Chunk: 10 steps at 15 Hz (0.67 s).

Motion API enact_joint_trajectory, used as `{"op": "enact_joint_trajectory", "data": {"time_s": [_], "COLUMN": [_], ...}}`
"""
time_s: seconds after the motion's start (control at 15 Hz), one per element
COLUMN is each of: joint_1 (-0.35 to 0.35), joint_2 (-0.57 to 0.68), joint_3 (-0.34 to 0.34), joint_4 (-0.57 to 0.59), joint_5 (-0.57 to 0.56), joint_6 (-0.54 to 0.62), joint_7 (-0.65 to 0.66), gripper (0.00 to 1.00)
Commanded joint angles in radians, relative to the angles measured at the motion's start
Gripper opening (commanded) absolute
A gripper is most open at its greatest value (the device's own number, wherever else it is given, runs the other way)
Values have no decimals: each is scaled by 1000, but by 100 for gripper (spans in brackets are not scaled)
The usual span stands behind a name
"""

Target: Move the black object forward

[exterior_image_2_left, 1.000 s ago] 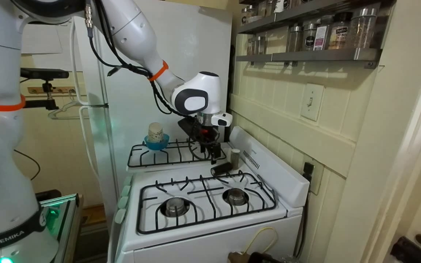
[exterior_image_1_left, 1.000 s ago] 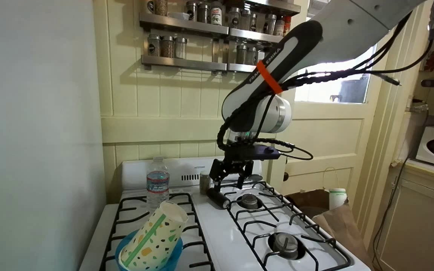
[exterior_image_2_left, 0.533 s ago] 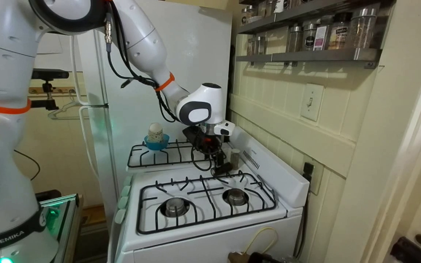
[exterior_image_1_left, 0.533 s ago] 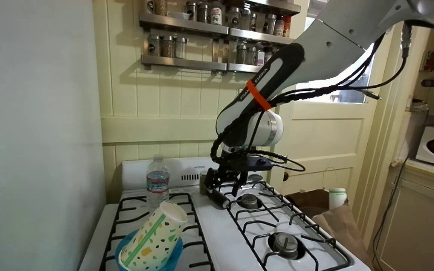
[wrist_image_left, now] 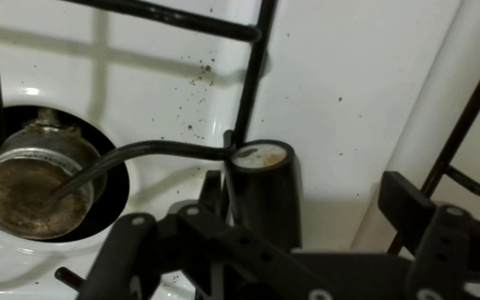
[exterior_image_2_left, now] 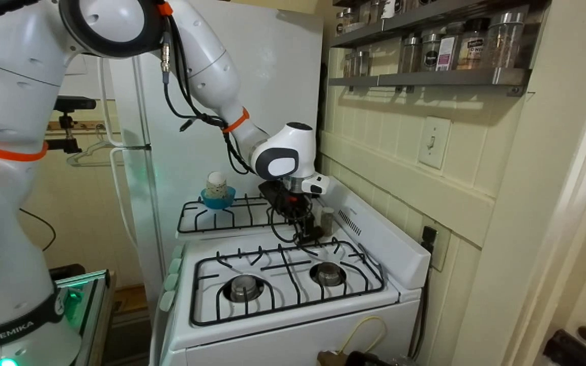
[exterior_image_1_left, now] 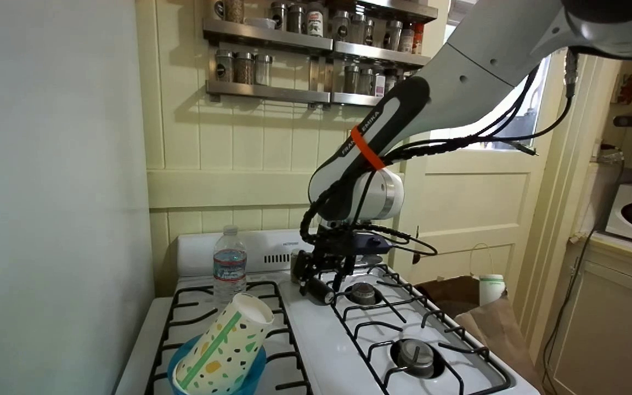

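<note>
- The black two-fingered tool (wrist_image_left: 304,185) stands spread apart, gripping nothing.
- The stubby black cylinder (wrist_image_left: 265,196) lies in the tool's gap, nearer one side; contact is unclear.
- A black metal burner grate (wrist_image_left: 249,87) runs beside the cylinder, at that side.
- Reaching looks done; gripping and the forward move remain.
</note>
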Motion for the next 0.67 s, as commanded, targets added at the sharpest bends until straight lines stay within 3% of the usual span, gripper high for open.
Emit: {"op": "enact_joint_trajectory", "data": {"time_s": [0.0,0.33,0.4,0.6], "joint_1": [6,4,5,7], "joint_2": [25,30,29,31], "joint_3": [3,13,16,21], "joint_4": [11,13,15,19], "joint_5": [3,13,14,13], "joint_6": [13,14,16,8], "joint_7": [21,18,18,23], "gripper": [96,87,91,89]}}
